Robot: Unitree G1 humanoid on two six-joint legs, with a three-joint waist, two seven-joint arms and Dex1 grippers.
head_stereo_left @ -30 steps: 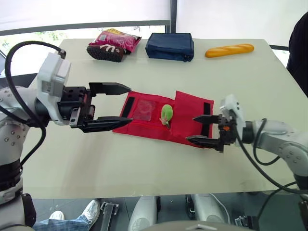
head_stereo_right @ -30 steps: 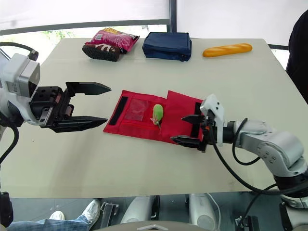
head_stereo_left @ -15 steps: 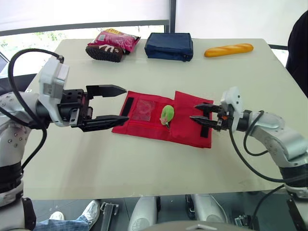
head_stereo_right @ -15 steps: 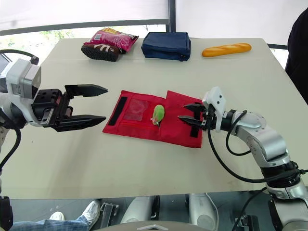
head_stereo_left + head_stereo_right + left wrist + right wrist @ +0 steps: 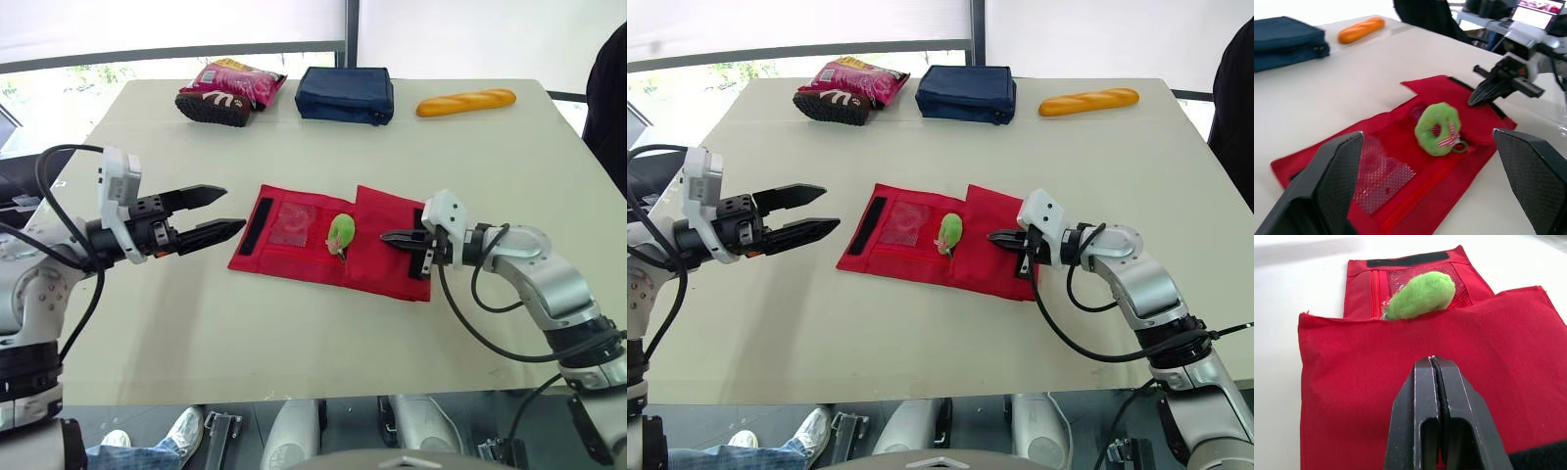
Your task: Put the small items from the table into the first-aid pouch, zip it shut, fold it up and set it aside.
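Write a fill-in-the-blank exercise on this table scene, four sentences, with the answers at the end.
The green ring toy lies on the ___ pouch. The left gripper hovers beside the pouch with its fingers ___. The right gripper is over the pouch's flap with its fingers ___. The bread roll lies to the robot's ___ of the blue bag.
Missing words: red; open; shut; right.

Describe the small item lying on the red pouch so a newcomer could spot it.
Mid-table on the pale tabletop lies an open flat red fabric pouch. On it, near its clear mesh patch, sits a fuzzy green ring with a red-and-white ribbon, the only green thing there.
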